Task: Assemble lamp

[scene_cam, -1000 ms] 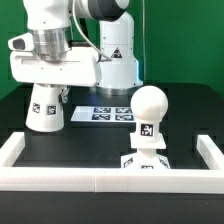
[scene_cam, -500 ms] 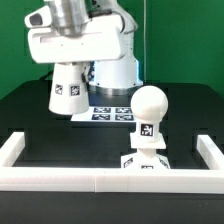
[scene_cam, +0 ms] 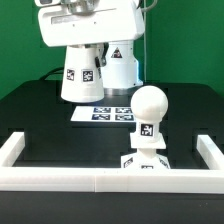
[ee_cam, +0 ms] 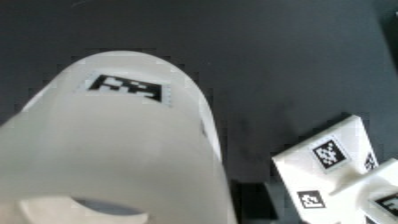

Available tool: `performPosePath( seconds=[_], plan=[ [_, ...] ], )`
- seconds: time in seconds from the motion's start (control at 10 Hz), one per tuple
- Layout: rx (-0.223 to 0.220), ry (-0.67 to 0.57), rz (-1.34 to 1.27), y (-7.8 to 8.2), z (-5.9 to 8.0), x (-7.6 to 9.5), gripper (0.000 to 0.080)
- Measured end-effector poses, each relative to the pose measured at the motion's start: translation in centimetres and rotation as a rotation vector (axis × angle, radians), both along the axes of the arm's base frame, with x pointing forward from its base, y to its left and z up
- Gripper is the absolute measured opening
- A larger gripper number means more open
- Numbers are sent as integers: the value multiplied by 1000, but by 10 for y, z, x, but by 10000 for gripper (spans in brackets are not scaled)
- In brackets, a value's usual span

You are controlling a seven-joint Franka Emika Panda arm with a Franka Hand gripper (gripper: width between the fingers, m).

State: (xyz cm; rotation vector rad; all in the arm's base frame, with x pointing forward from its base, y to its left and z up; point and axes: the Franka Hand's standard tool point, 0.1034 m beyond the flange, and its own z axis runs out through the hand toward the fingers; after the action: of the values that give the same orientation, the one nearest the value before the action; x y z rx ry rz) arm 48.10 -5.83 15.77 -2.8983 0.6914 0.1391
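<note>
My gripper (scene_cam: 84,48) is shut on the white tapered lamp shade (scene_cam: 82,75) and holds it in the air above the table's middle, in front of the marker board (scene_cam: 108,113). The shade fills most of the wrist view (ee_cam: 125,150), with its tag facing the camera, and it hides my fingers but for one black tip at its right side. The ball-topped bulb (scene_cam: 150,108) stands upright on the flat square base (scene_cam: 146,162) at the front on the exterior view's right, well apart from the shade. A white tagged piece (ee_cam: 334,155) shows beside the shade in the wrist view; I cannot tell which part it is.
A low white wall (scene_cam: 90,178) runs along the table's front, with side rails at the exterior view's left (scene_cam: 12,148) and right (scene_cam: 210,150). The arm's white pedestal (scene_cam: 120,68) stands at the back behind the marker board.
The gripper has lifted the shade off the table and carried it up and toward the exterior view's right. The bulb and base have not moved.
</note>
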Motion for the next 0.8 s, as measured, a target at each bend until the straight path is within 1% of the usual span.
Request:
performPosePath(
  seconds=[0.2, 0.3, 0.4, 0.5, 0.6, 0.7, 0.8],
  plan=[
    [0, 0, 0, 0, 0, 0, 44],
    [7, 6, -5, 5, 3, 2, 44],
    [19, -4, 13, 16, 17, 17, 44],
    [20, -26, 14, 23, 25, 31, 44],
    [19, -30, -7, 30, 30, 42, 44],
    [20, -33, -20, 39, 38, 54, 44],
    [23, -29, -45, 52, 48, 66, 44]
  ],
)
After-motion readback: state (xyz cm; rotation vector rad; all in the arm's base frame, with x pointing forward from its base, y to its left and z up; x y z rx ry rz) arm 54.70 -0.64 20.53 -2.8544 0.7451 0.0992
